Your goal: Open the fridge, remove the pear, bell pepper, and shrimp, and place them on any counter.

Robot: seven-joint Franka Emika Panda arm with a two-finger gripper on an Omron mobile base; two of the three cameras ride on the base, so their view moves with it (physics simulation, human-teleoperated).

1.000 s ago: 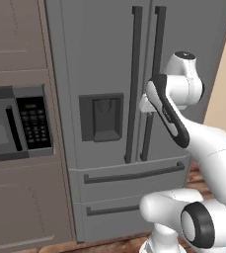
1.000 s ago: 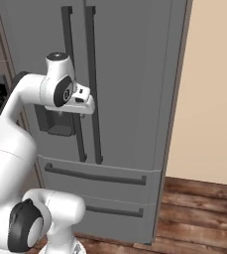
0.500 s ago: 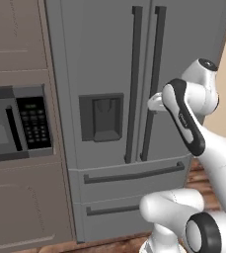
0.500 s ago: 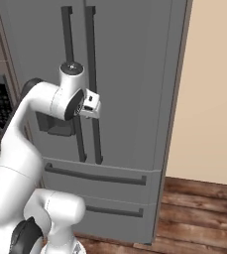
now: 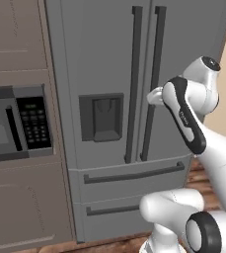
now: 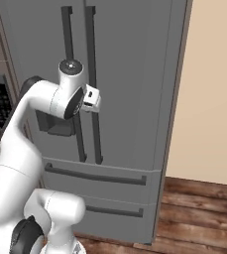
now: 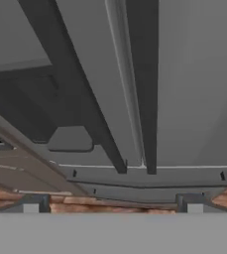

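Wood floor [image 6: 199, 208], beige wall [image 6: 214, 89]. One fridge [image 5: 109, 59], two bar handles, two drawers; one microwave [image 5: 16, 123]. Jaws wide, empty.

- Fridge [image 5: 109, 59]: brushed grey steel look, smooth, with a soft satin sheen; doors and both lower drawers finished alike.
- Door handles [image 5: 133, 84]: dark bars, smooth, matt, metal or plastic not determinable.
- Dispenser panel [image 5: 101, 117]: darker recessed insert, dull plastic-like surface.
- Microwave [image 5: 16, 128]: grey casing, flat black keypad, low gloss.
- Cabinet fronts [image 5: 16, 44]: taupe, matt, painted look.
- Floor [image 6: 204, 213]: reddish-brown wood planks, visible grain.
- Wall [image 6: 214, 89]: plain beige, matt.
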